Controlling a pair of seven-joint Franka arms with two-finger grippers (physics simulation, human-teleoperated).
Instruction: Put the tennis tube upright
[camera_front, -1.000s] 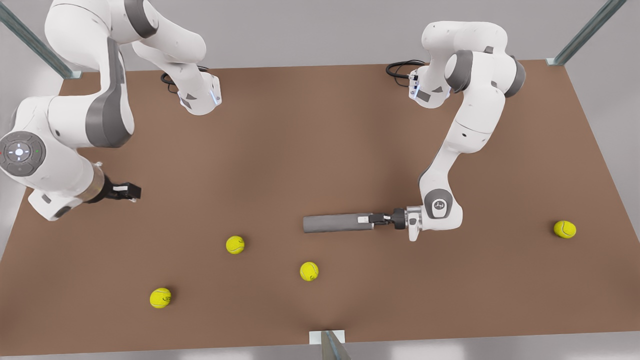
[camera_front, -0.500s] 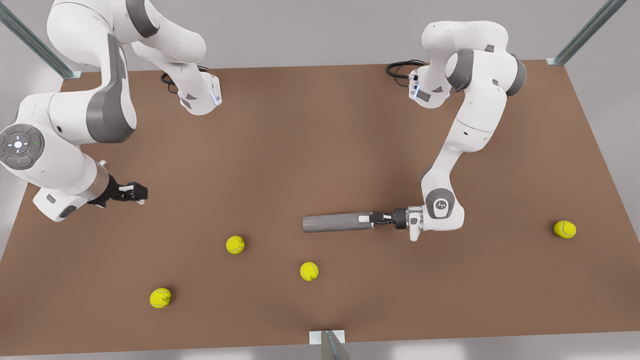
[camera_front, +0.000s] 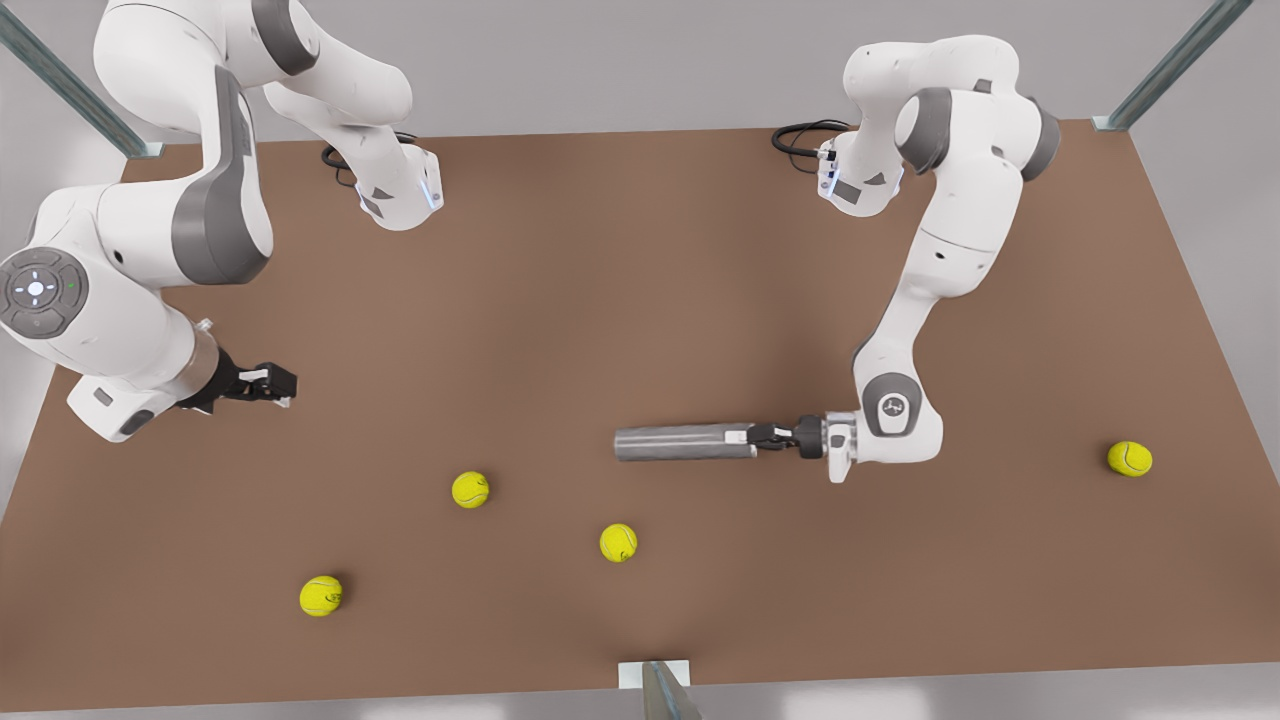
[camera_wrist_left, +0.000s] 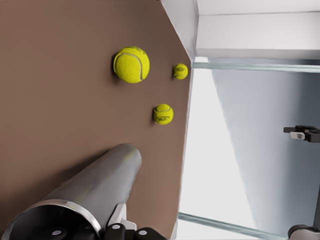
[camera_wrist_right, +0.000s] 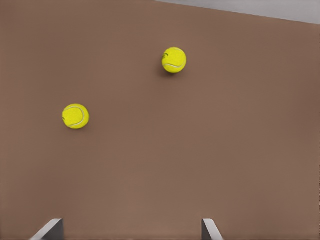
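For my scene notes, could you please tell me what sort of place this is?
Probably a simulated robot test bench: a bare brown tabletop between metal frame posts, scattered yellow-green tennis balls, the left gripper gripping a grey metallic tennis tube, and the right gripper open.

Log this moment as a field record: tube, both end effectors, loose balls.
tube: slim grey metallic tennis tube, horizontal, not upright
left end effector: shut on the tube's rimmed end, at the front view's right
right end effector: open, waiting apart at the front view's left
balls: four yellow-green tennis balls scattered on the brown table
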